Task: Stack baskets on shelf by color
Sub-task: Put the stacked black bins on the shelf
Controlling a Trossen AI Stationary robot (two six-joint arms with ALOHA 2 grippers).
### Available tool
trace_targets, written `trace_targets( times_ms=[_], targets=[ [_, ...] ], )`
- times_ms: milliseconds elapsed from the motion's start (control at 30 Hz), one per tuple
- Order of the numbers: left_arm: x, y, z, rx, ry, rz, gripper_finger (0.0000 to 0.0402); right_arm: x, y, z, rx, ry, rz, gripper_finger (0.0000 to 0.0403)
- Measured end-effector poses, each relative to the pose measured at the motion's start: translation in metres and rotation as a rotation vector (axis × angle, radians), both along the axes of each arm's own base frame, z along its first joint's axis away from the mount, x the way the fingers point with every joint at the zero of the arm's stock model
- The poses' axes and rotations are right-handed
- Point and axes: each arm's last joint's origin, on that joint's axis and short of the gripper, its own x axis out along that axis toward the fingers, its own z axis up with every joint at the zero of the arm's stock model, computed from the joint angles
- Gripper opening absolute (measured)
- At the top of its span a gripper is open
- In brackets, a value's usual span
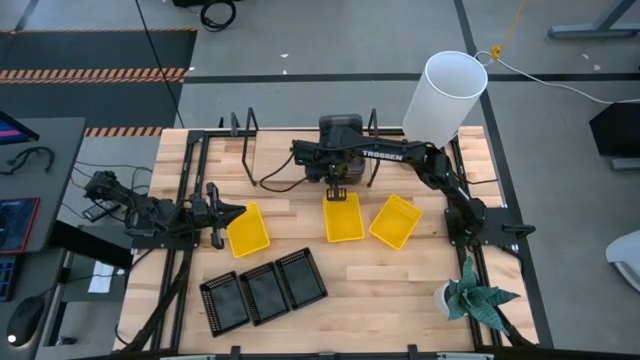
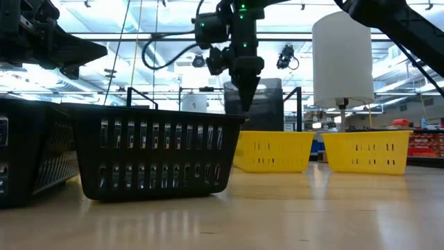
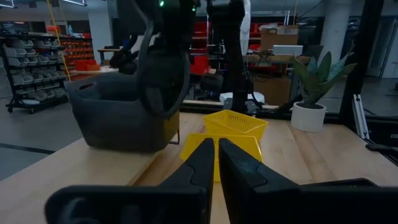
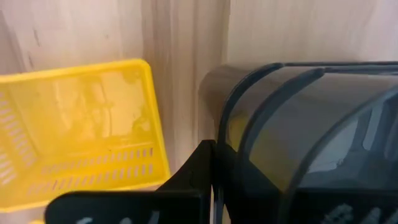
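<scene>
Three yellow baskets (image 1: pixel 343 217) lie in a row mid-table. Three black gridded baskets (image 1: pixel 265 292) sit side by side nearer the near edge. The dark grey baskets (image 1: pixel 340 130) stand nested on the shelf (image 1: pixel 275 150) at the far side. My right gripper (image 1: pixel 337 190) points down, shut, between the grey stack (image 4: pixel 311 124) and the middle yellow basket (image 4: pixel 74 124); it holds the rim of a dark grey basket. My left gripper (image 3: pixel 216 149) is shut and lies level, its tips at the left yellow basket (image 1: pixel 248 230); whether they touch it I cannot tell.
A tall white cylinder (image 1: pixel 448 95) stands at the far right by the shelf's end. A potted plant (image 1: pixel 475 295) occupies the near right corner. Black rails (image 1: pixel 185 200) run along the table's left and right sides. Bare planks lie right of the black baskets.
</scene>
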Motion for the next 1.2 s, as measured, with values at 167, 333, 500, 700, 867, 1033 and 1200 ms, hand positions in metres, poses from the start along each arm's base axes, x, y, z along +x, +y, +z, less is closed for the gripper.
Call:
trace_targets(
  times_ms=[167,333,500,700,867,1033,1200],
  targets=[
    [0.000,0.000,0.000,0.000,0.000,0.000,0.0033,-0.003,-0.006,-0.007,0.004,0.027,-0.019,0.0025],
    [0.000,0.000,0.000,0.000,0.000,0.000,0.0039,-0.004,-0.006,-0.010,0.004,0.037,-0.036,0.0038],
    [0.000,0.000,0.000,0.000,0.000,0.000,0.0034,-0.004,-0.006,-0.010,0.004,0.040,-0.061,0.0071],
    [0.000,0.000,0.000,0.000,0.000,0.000,0.0028,-0.005,-0.005,-0.010,-0.006,0.045,-0.086,0.0112],
    [0.000,0.000,0.000,0.000,0.000,0.000,0.0036,-0.006,-0.001,-0.001,-0.024,0.045,-0.114,0.0135],
    [0.000,0.000,0.000,0.000,0.000,0.000,0.0038,-0.004,0.007,0.018,-0.033,-0.007,-0.122,0.0151],
    [0.000,0.000,0.000,0.000,0.001,0.000,0.0030,0.001,0.024,0.041,-0.046,-0.113,-0.109,0.0164]
  ],
)
